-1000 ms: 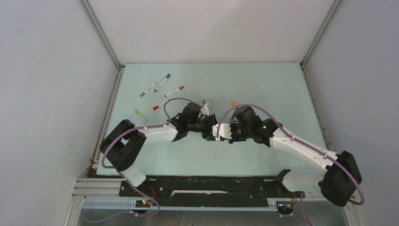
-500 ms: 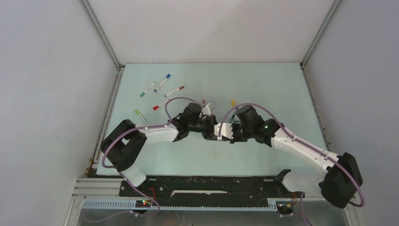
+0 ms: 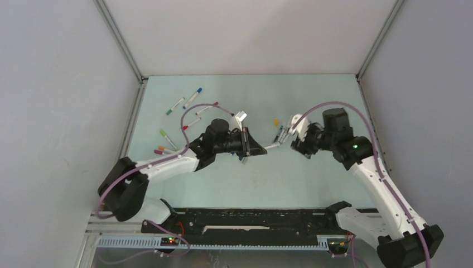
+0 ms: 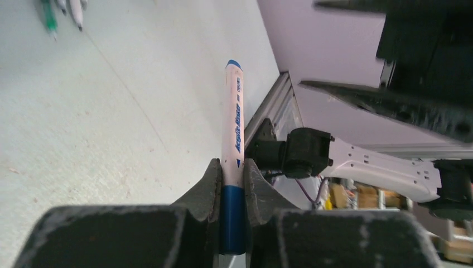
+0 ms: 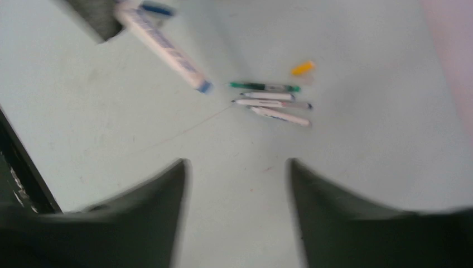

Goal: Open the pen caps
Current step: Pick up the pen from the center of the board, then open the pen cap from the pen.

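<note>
Left wrist view: the left gripper (image 4: 231,167) squeezes a pen (image 4: 233,123) by its blue cap (image 4: 232,218), I think. The right gripper (image 5: 235,164) is wide and holds nothing. It should grab the pen and pull straight.

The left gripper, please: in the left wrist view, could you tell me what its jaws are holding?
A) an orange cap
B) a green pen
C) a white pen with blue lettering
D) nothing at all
C: the left gripper has its jaws closed on the white pen, whose blue lettering shows on the barrel sticking out past them.
</note>
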